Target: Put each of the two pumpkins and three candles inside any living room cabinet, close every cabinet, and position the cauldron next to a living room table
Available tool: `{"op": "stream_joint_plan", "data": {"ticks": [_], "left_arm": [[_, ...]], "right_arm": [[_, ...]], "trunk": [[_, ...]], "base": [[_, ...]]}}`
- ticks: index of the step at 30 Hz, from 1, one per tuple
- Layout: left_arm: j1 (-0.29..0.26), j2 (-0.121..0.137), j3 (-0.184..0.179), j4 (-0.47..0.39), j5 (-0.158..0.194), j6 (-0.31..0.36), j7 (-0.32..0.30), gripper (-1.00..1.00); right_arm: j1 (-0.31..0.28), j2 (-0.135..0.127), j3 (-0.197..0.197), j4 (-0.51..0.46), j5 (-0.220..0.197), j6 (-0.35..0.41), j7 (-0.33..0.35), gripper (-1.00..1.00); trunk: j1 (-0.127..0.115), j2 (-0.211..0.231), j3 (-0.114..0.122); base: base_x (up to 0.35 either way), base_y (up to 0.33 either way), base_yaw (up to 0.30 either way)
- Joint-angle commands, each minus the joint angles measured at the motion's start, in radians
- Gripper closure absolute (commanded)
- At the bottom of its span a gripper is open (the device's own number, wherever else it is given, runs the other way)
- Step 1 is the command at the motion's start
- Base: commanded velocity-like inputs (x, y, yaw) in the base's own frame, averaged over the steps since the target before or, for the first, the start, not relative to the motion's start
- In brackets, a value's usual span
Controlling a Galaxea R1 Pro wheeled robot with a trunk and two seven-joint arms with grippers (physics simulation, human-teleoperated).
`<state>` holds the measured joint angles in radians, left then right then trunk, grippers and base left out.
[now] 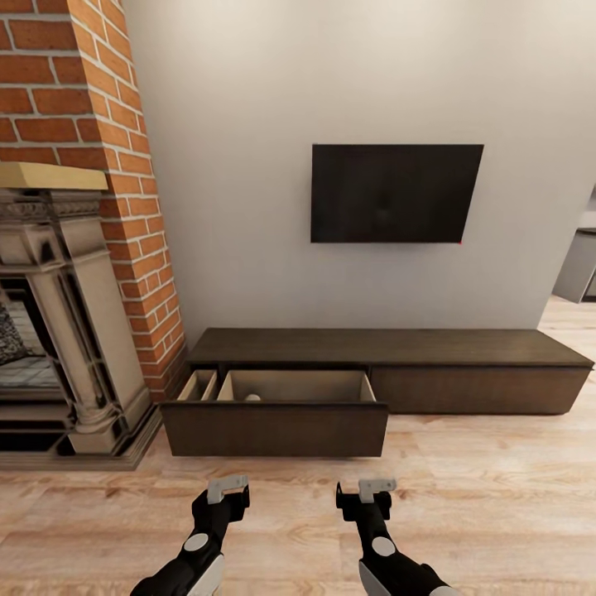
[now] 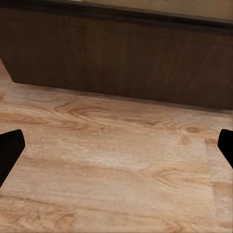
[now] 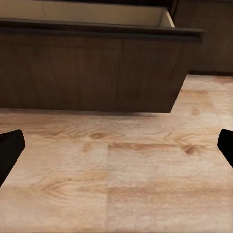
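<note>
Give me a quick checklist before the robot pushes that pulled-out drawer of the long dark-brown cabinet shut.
1. Drawer of the long dark-brown wood cabinet pulled out: ok, open.
2. Left gripper empty, fingers apart: ok.
3. Right gripper empty, fingers apart: ok.
4. Wooden floor between grippers and drawer front free: ok.
5. All pumpkins and candles inside: cannot tell; one small pale object shows.
6. Right-hand cabinet panel shut: ok.

Dark cabinet (image 2: 121, 53) front above pale wood floor (image 2: 116, 165) (black fingertips (image 2: 9, 150) spread at both edges)
</note>
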<state>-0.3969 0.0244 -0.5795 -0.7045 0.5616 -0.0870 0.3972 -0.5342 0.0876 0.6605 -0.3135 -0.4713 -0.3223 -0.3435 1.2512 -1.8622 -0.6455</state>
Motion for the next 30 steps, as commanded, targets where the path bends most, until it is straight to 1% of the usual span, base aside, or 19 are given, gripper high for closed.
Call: {"op": "stream_joint_plan", "data": {"ticks": [1, 5, 8, 10, 14, 30], "left_arm": [[-0.002, 0.002, -0.008, -0.002, 0.011, -0.006, 0.008, -1.00], [-0.007, 0.001, -0.007, -0.006, 0.011, -0.007, 0.008, -1.00], [-0.015, 0.001, -0.007, -0.006, 0.011, -0.007, 0.008, -1.00], [-0.020, 0.001, -0.007, -0.006, 0.010, -0.007, 0.008, -1.00], [-0.023, 0.000, -0.012, -0.005, 0.010, -0.007, 0.008, -1.00], [-0.023, 0.001, -0.015, -0.001, 0.009, -0.007, 0.008, -1.00]], "right_arm": [[-0.001, 0.000, 0.008, 0.001, -0.009, -0.004, -0.006, -1.00], [-0.001, 0.000, 0.003, 0.002, -0.011, -0.002, -0.007, -1.00], [-0.001, 0.000, -0.024, 0.002, -0.023, -0.001, -0.007, -1.00], [-0.001, 0.000, -0.058, 0.002, -0.042, 0.001, -0.006, -1.00], [-0.001, 0.000, -0.080, 0.002, -0.055, 0.002, -0.005, -1.00], [-0.001, 0.000, -0.087, 0.002, -0.057, 0.002, -0.005, -1.00]], "trunk": [[0.004, -0.008, -0.004], [0.019, -0.036, -0.017], [0.031, -0.057, -0.026], [0.038, -0.071, -0.032], [0.054, -0.099, -0.045], [0.115, -0.211, -0.095]], "base": [[0.000, 0.000, 0.000], [0.000, 0.000, 0.000], [0.000, 0.000, 0.000], [0.000, 0.000, 0.000], [0.000, 0.000, 0.000], [0.000, 0.000, 0.000]]}}
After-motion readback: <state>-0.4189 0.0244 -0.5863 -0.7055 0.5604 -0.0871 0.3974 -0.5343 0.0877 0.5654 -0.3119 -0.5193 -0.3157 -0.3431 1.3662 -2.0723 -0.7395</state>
